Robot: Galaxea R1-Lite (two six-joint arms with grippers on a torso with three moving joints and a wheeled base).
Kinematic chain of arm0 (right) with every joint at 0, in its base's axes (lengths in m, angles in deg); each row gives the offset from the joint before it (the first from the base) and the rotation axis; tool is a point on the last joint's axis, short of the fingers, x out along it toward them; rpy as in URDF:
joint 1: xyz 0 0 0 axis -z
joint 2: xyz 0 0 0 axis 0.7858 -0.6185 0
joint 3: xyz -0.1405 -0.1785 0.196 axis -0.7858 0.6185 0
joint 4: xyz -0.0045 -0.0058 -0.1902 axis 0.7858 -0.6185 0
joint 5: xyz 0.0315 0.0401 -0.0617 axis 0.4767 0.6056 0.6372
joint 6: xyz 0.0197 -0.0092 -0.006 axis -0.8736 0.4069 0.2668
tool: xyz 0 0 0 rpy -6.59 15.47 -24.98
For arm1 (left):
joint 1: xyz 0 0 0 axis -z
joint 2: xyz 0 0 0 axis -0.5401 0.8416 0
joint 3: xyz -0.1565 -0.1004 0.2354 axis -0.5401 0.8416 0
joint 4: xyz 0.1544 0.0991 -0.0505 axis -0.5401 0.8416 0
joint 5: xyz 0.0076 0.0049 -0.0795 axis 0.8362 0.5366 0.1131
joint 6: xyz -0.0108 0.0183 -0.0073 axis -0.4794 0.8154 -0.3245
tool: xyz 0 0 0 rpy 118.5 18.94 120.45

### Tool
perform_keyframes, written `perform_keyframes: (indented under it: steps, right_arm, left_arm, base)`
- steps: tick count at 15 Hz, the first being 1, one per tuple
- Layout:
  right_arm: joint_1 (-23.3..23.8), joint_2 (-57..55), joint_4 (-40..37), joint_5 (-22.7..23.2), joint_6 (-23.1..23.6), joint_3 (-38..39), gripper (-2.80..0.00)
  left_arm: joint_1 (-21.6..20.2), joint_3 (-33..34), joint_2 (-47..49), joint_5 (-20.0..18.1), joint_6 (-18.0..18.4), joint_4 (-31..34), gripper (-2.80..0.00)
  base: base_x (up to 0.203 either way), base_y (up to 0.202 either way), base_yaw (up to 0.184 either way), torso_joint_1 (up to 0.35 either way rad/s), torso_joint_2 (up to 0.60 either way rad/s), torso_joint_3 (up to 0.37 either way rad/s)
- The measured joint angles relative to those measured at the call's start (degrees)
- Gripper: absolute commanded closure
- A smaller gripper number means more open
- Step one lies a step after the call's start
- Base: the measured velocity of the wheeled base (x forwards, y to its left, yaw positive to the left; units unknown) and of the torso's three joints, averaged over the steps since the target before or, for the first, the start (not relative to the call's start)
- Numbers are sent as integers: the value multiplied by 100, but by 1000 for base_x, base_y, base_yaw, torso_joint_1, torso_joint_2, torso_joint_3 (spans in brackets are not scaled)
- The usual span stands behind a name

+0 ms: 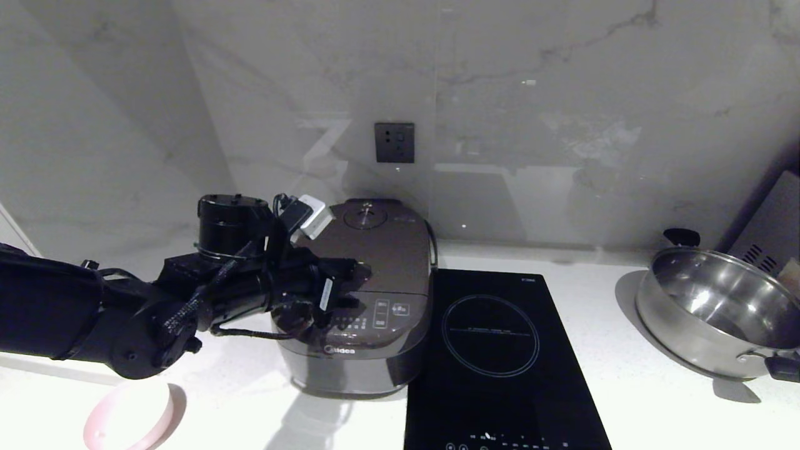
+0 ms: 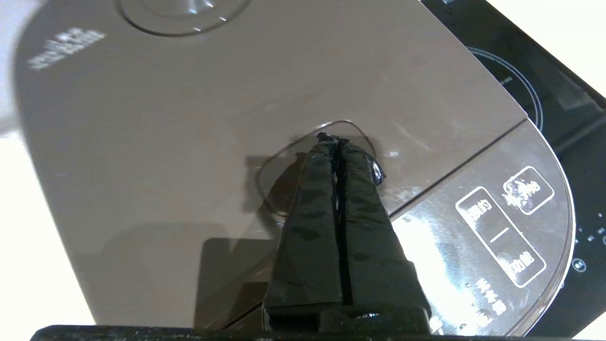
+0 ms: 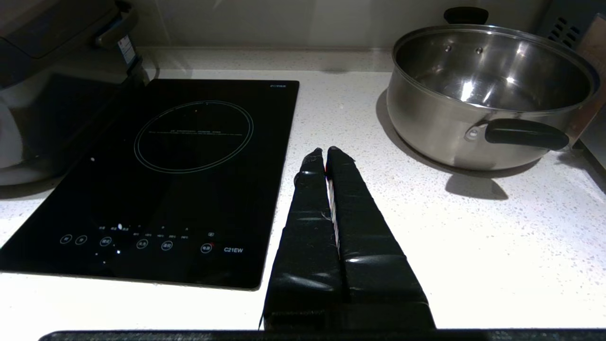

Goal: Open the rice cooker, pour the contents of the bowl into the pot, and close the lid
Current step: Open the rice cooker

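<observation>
The dark grey-brown rice cooker [image 1: 356,362] stands on the white counter with its lid [image 1: 381,240] down, so the pot is hidden. My left arm reaches in from the left across the cooker. The left gripper [image 1: 365,270] [image 2: 334,137] is shut and empty, its tips resting on the oval release button [image 2: 279,184] at the front of the lid [image 2: 189,118]. The pale pink bowl [image 1: 131,415] sits at the counter's near left edge, partly under my arm; its contents cannot be made out. The right gripper [image 3: 325,150] hangs shut and empty over the counter beside the hob.
A flat black induction hob [image 1: 500,350] [image 3: 189,156] lies right beside the cooker. A shiny steel pan [image 1: 712,312] [image 3: 487,90] with black handles stands at the far right, with a grey appliance [image 1: 772,225] behind it. A wall socket [image 1: 394,142] sits above the cooker.
</observation>
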Motion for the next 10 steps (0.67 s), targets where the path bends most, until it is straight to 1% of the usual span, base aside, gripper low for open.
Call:
perform_keyframes:
  steps: [4,7,10]
  right_arm:
    - [0,0,-2,0,-2,0,0]
    - [0,0,-2,0,0,0,0]
    - [0,0,0,0,-2,0,0]
  left_arm:
    - [155,-80,249,72,7,-48,0]
    - [170,-129,351,96,178,-61,0]
    - [163,-146,435,214,221,-74,0]
  base:
    - [0,0,0,0,0,0]
    - [0,0,0,0,0,0]
    - [0,0,0,0,0,0]
